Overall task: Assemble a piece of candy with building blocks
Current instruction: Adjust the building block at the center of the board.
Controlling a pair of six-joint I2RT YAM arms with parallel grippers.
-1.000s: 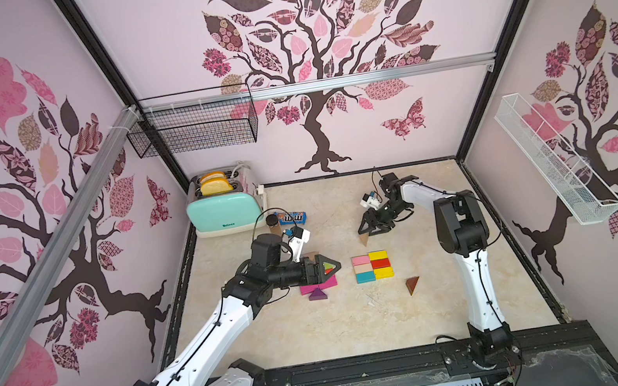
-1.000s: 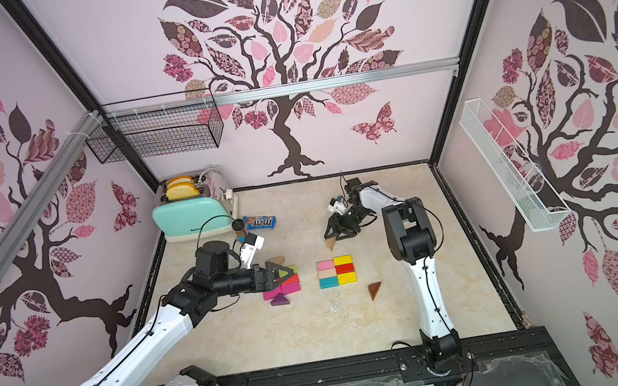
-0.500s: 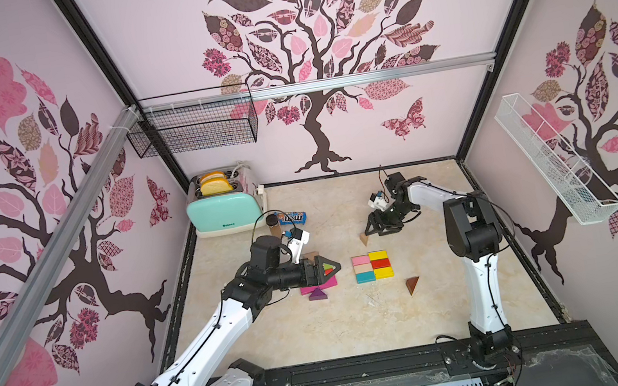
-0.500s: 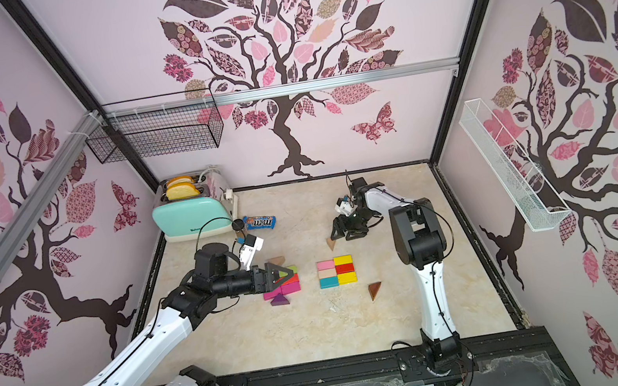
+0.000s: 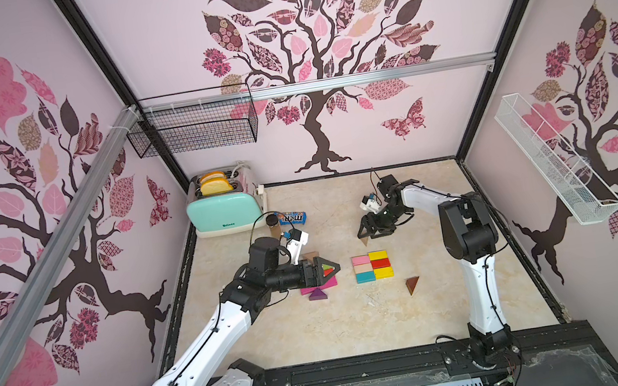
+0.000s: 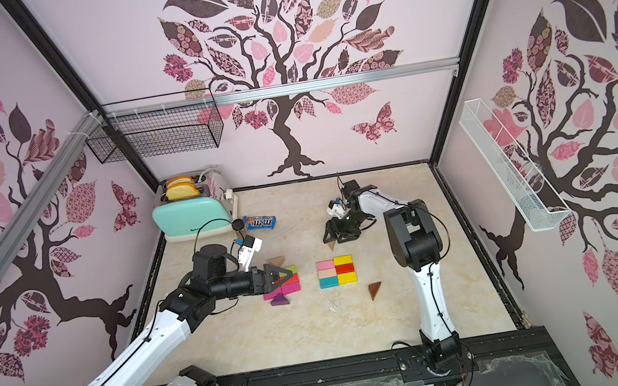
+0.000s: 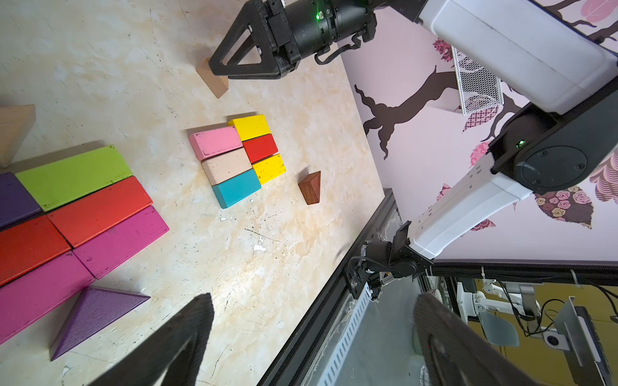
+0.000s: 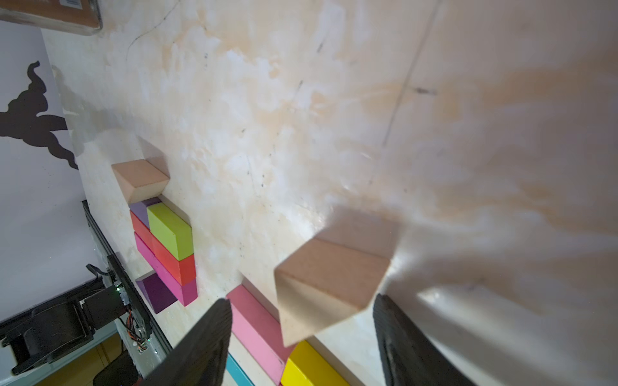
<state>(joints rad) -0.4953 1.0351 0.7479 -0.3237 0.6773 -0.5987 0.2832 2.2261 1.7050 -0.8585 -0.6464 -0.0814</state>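
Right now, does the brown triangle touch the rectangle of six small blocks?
No, a clear gap separates the brown triangle from the rectangle of six small blocks.

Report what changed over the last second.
The right hand opened wider around the tan triangle, which lies ungripped inside it with a gap on each side. Its arm's elbow shifted slightly toward the near edge. The left hand stayed open and hovering in place, and the other blocks did not move.
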